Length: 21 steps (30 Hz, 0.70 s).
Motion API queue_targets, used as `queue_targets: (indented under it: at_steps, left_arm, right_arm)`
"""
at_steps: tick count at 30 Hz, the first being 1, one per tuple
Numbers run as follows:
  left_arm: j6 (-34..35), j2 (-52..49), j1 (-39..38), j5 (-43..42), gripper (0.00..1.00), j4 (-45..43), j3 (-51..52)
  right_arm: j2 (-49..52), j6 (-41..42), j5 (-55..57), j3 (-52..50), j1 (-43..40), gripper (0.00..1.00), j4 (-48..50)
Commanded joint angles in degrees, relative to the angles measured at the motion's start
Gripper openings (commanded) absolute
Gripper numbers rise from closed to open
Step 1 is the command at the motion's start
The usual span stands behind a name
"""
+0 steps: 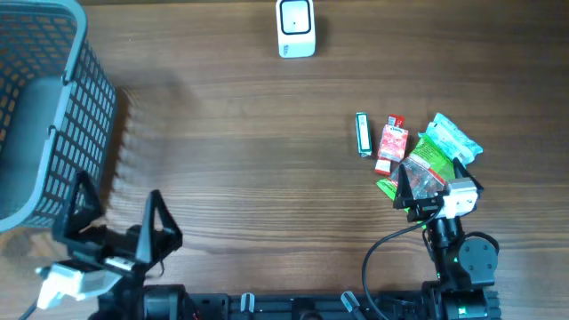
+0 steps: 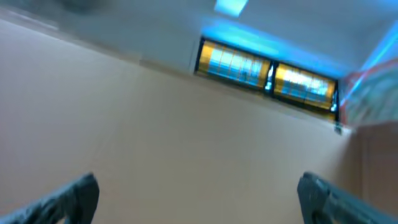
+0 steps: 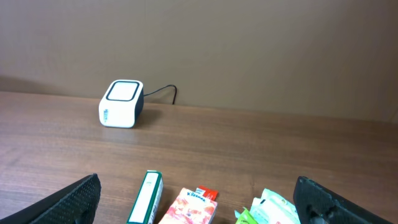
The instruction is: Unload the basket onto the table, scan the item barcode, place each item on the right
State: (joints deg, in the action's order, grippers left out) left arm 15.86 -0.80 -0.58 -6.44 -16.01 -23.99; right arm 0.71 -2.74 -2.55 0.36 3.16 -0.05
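1. Grey basket point(image 1: 53, 116): far left of the scanner point(image 1: 295, 28) and cut off by the frame edge.
2. Left gripper point(image 1: 117, 187): lower left of the scanner, beside the basket. Jaws spread wide, nothing in them. Its wrist view is blurred, showing only a wall and lit panels point(image 2: 267, 71).
3. Slim white box point(image 1: 363, 133), red packet point(image 1: 391, 145) and green packets point(image 1: 449, 142): clustered lower right of the scanner. Barcodes unreadable; the wrist view crops them at the bottom edge.
4. Right gripper point(image 1: 434, 173): over the green packets, jaws spread, partly hiding them. It isn't touching them.
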Motion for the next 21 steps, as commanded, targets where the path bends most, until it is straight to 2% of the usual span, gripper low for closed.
queue_targets:
  at_steps: [1, 9, 13, 21]
  left_arm:
    - [-0.4, 0.6, 0.4, -1.6, 1.0, -9.6, 12.1]
    - [-0.4, 0.6, 2.5, -1.4, 1.0, -9.3, 21.1]
    - [-0.4, 0.6, 3.1, -1.4, 1.0, -5.2, 23.6]
    - [-0.7, 0.6, 3.1, -1.4, 1.0, 16.6, 23.7]
  right_arm:
    - [-0.5, -0.4, -0.5, -0.1, -0.3, 1.0, 0.2]
    - [-0.5, -0.4, -0.5, -0.1, -0.3, 1.0, 0.2]
    - [-0.5, -0.4, -0.5, -0.1, -0.3, 1.0, 0.2]
    - [-0.5, -0.4, -0.5, -0.1, -0.3, 1.0, 0.2]
